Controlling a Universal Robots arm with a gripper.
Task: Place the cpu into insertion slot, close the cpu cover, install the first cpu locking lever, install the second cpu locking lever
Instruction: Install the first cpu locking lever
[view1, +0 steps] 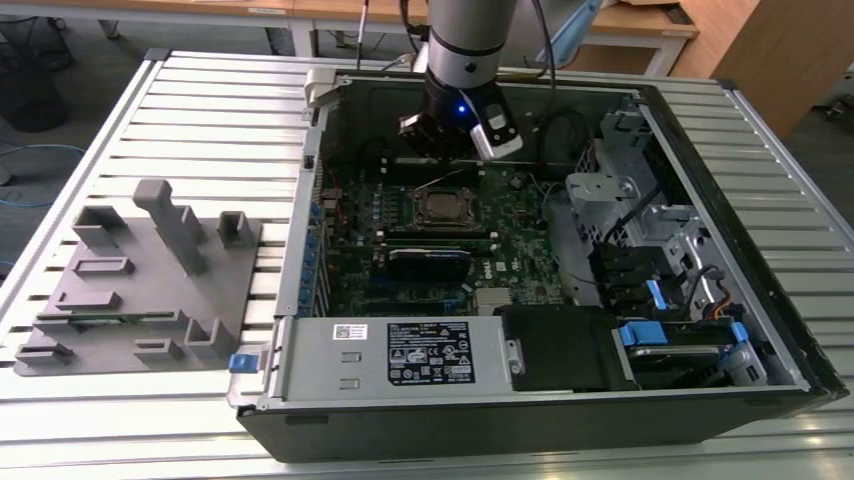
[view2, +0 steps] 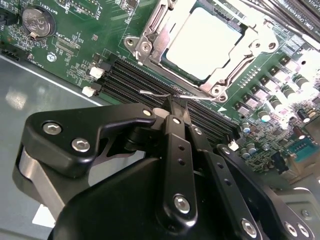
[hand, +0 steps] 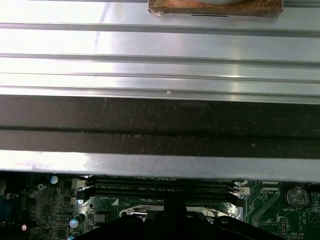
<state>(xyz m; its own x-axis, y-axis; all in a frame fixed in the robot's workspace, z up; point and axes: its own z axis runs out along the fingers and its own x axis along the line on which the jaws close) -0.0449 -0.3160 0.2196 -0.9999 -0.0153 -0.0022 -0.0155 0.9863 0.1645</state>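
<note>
On the bench (view1: 200, 110), toward its middle, open computer case (view1: 534, 425) lying on its side, board facing up. Grey holder tray (view1: 134, 280) sits near the bench edge at the exterior view's left, apart from the case.

Socket (view1: 441, 207) is on the far half of the board; arm hangs right over that area.

Second wrist view: cpu (view2: 202, 42) is seated in the socket, silver top showing. Cover (view2: 152, 27) is down flat over it, framing the cpu through its window.

Gripper (view2: 177, 102) has its fingers fully together, no gap between them. Tips sit at a thin wire lever (view2: 152, 93) that runs along the socket's edge, just over the black memory slots (view2: 127, 80). Tips look to be touching the wire; can't tell whether it's actually pinched between them.

Coin battery (view2: 36, 21) is on the board, well apart from the socket. First wrist view has the same memory slots across the board, with the case wall and bench slats beyond them.
</note>
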